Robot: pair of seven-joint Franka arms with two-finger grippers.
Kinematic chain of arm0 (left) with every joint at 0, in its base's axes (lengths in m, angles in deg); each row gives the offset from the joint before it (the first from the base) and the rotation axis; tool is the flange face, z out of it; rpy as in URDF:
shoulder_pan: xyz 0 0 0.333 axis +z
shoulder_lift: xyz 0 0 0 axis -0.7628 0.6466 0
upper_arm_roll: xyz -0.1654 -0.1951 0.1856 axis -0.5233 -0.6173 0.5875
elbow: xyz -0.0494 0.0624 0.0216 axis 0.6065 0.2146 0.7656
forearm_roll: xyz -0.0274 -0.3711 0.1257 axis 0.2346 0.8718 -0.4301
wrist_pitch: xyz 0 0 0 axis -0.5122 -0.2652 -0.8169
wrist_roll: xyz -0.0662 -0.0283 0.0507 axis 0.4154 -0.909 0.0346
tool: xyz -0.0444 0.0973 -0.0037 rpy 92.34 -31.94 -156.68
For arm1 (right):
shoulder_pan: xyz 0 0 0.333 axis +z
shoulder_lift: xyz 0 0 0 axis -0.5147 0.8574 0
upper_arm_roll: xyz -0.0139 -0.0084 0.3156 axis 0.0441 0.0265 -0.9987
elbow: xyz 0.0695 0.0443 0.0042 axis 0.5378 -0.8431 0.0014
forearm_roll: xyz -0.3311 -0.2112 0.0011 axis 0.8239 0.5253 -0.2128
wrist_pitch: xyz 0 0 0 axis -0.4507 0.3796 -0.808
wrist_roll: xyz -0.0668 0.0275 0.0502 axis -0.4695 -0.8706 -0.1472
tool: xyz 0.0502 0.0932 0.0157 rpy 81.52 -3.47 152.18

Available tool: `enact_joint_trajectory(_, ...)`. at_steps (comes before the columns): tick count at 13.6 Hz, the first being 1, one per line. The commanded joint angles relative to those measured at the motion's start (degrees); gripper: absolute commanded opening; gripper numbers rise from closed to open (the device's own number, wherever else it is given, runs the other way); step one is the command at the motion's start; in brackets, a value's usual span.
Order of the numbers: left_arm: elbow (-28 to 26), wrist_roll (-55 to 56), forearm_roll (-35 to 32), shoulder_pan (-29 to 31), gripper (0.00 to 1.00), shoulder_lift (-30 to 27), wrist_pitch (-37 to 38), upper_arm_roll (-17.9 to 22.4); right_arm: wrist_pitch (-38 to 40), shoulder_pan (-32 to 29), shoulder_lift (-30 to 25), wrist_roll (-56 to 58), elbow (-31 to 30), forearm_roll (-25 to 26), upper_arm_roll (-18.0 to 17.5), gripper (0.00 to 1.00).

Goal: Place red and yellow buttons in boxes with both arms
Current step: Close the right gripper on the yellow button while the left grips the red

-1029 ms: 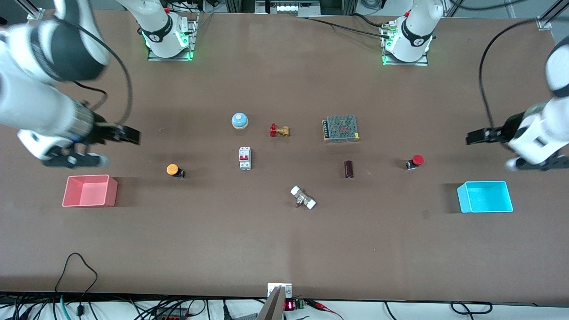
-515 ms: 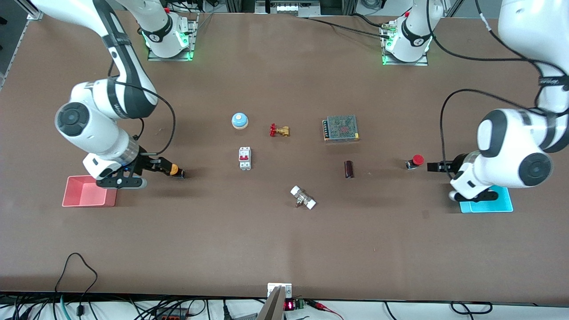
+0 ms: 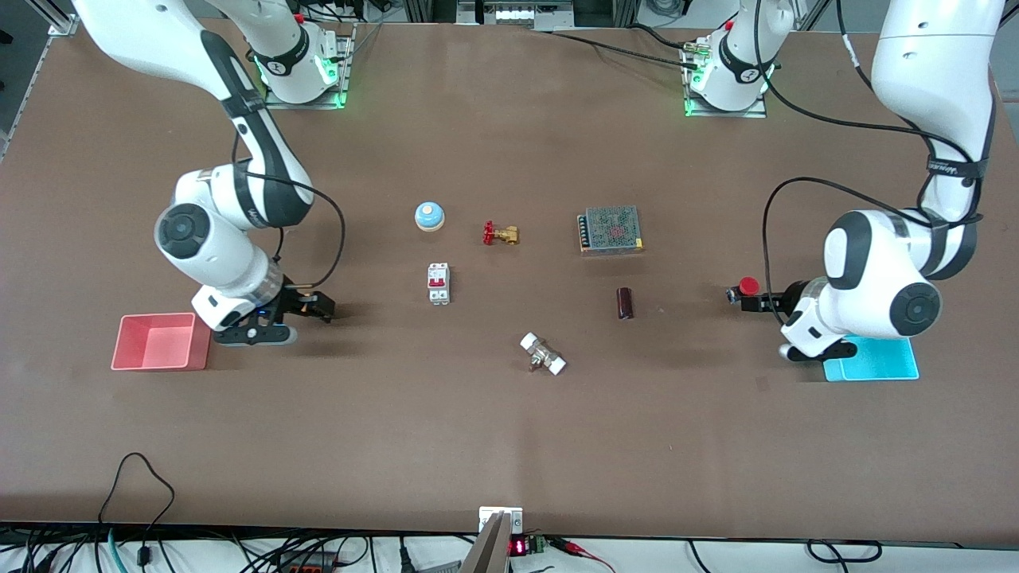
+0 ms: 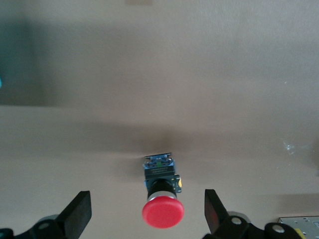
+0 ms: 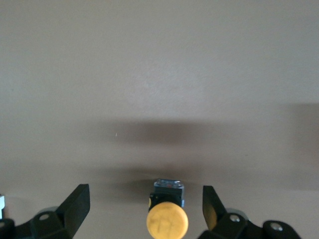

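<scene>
Beside the pink plastic bin [image 3: 161, 341], right claw [image 5: 144, 209] has come down, gaping above the yellow-capped button [image 5: 167, 218]; left claw [image 4: 147, 211], advanced, gapes above the red-capped button [image 4: 162, 206], bare brown surface [image 3: 509, 446] ahead.

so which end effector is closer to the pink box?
Right. The right end effector hovers above the yellow button, fingers open, beside the pink box. The left end effector is at the red button, toward the table's left-arm end.

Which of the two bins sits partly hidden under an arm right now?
The cyan bin, at the left arm's end; the pink bin shows fully.
</scene>
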Motion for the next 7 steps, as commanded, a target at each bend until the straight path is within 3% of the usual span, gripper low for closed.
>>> enact_joint_trajectory(1,-3.56,0.51,0.79,-0.65,1.00,-0.72,-3.96,0.15,-2.07,0.57,0.01,-0.28,-1.26,0.08,0.54,1.00)
enact_joint_trajectory(7,-7.78,0.68,0.79,-1.09,1.00,-2.38,-4.42,0.06,-11.02,-0.04,-0.26,-0.01,-6.87,3.07,0.54,1.00)
